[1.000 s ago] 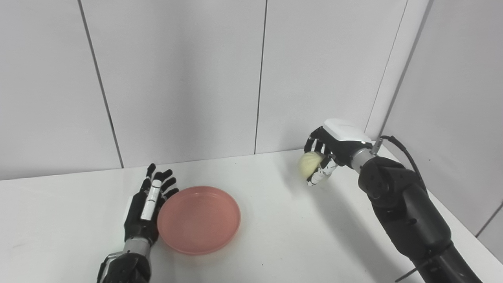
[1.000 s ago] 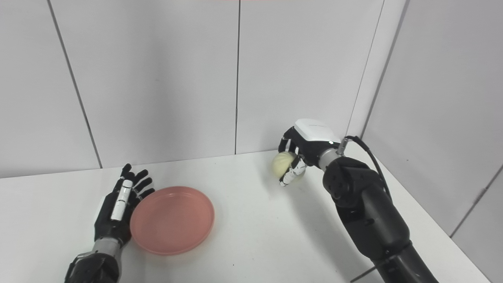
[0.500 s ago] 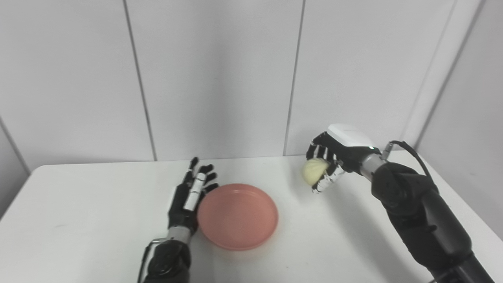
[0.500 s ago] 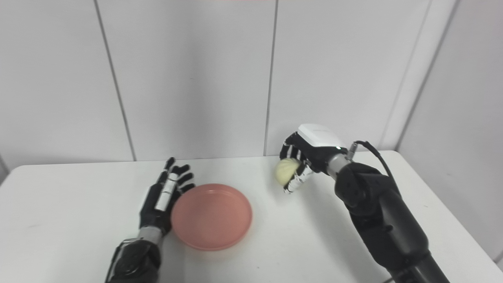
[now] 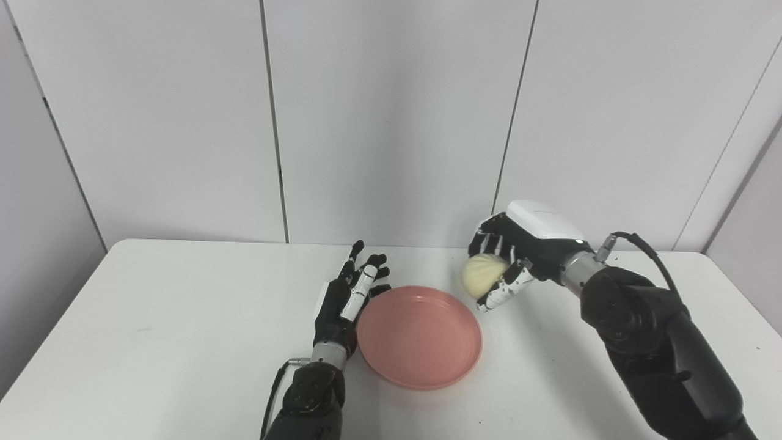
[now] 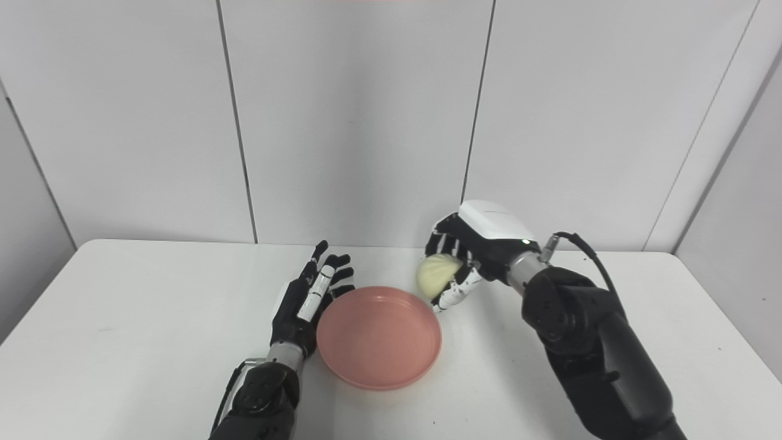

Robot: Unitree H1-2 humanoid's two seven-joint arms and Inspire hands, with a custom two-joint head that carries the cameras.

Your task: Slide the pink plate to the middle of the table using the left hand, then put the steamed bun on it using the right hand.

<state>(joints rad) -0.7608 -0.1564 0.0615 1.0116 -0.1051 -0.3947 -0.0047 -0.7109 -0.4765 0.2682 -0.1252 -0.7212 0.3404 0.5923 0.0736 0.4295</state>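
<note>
Bun [image 5: 482, 275] sits in your right hand [image 5: 519, 253], fingers curled round it, just off the far-right rim of the pink plate [image 5: 420, 337] at mid-table. Left hand [image 5: 348, 296] flat, fingers spread, vs plate's left edge, holding nothing. Carry bun over plate centre, lower, then let go.

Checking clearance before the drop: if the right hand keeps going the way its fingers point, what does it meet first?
The right hand, shut on the steamed bun, points left and down. Its line most likely meets the far right rim of the pink plate first. Depth is unclear; it may reach bare table just short of the rim.
</note>
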